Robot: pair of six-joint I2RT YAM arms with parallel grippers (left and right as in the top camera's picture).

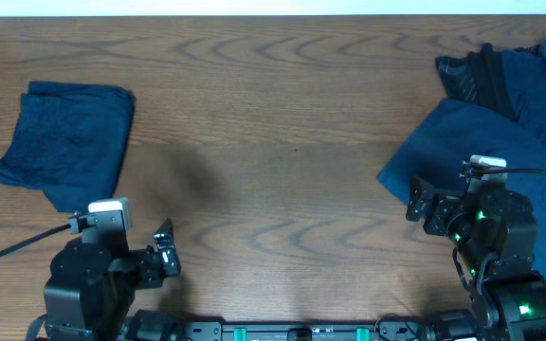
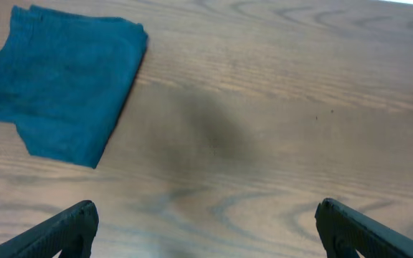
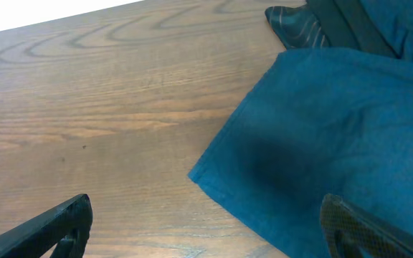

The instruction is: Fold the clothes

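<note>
A folded dark navy garment (image 1: 64,142) lies at the table's left; the left wrist view shows it at upper left (image 2: 63,89). A loose pile of dark navy clothes (image 1: 500,123) lies at the right edge, with one flat piece reaching toward the middle (image 3: 321,150). My left gripper (image 1: 164,251) is open and empty near the front left (image 2: 205,229), apart from the folded garment. My right gripper (image 1: 423,204) is open and empty (image 3: 206,229), well above the flat piece's near left edge.
The wooden table (image 1: 282,123) spans the view, with its far edge against a white strip at the top. A striped darker fabric part (image 3: 300,25) shows at the back of the right pile. Cables run from both arms.
</note>
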